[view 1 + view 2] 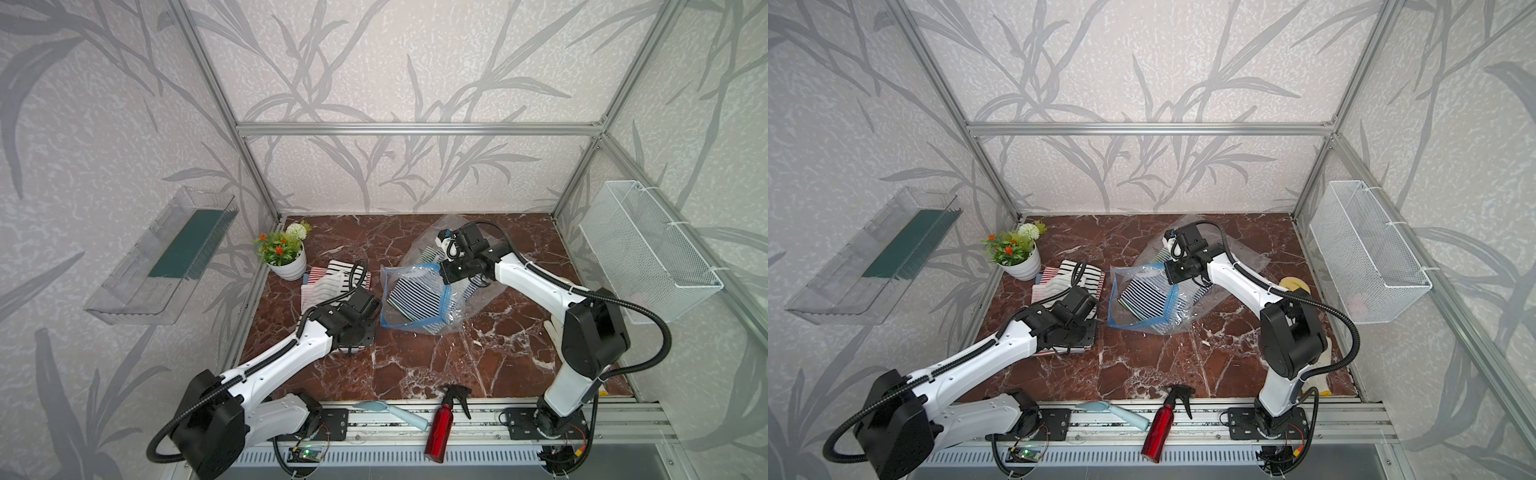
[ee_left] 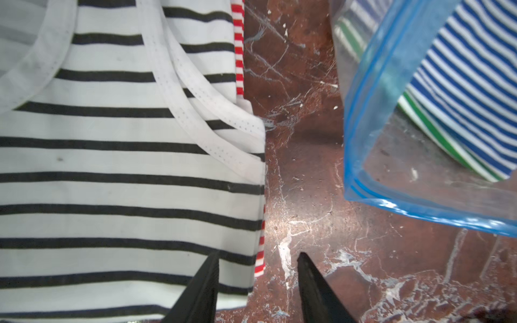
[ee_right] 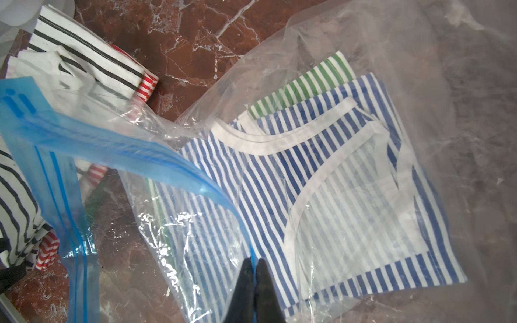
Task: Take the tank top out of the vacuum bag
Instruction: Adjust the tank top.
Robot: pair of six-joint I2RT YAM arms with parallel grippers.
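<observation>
We find the vacuum bag lying on the marbled table, right of centre, with its mouth turned toward the left arm's side. The right gripper is fully closed and pinches the bag's blue zip strip, holding that upper edge up so that the mouth gapes. Inside the bag we see a blue-striped tank top lying on a green-striped tank top, both under the clear plastic. The left gripper has its jaws clearly apart and grips nothing. One finger is over the edge of a black-striped tank top, the other over bare table. That garment lies outside the bag, just beside its mouth, on top of a red-striped tank top. We cannot tell whether the left fingers touch the cloth.
</observation>
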